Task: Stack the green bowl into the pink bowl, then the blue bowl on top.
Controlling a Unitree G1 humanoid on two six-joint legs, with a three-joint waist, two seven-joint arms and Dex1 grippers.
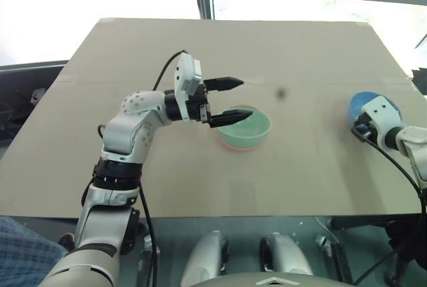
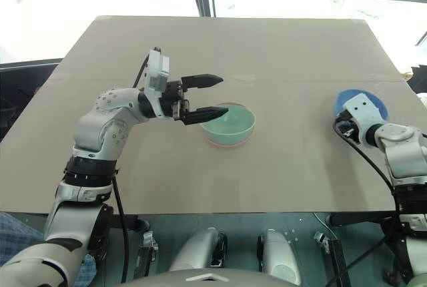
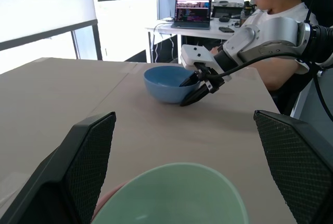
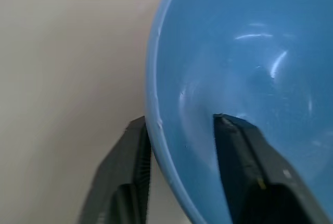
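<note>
tan table [image 1: 200, 173] by windows, person [image 3: 270, 0] w/ laptop [image 3: 193, 13] behind.

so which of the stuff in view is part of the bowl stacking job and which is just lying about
Part of the job:
- green bowl, sitting inside the pink bowl
- blue bowl, its rim between the right tool's fingers
- left tool, open beside the green bowl

Just lying about:
- laptop on the far desk
- seated person
- dark spot on the table

The green bowl [image 1: 244, 129] sits nested upright in the pink bowl [image 2: 212, 141] mid-table. The blue bowl [image 3: 166, 83] stands well apart, far right.
</note>
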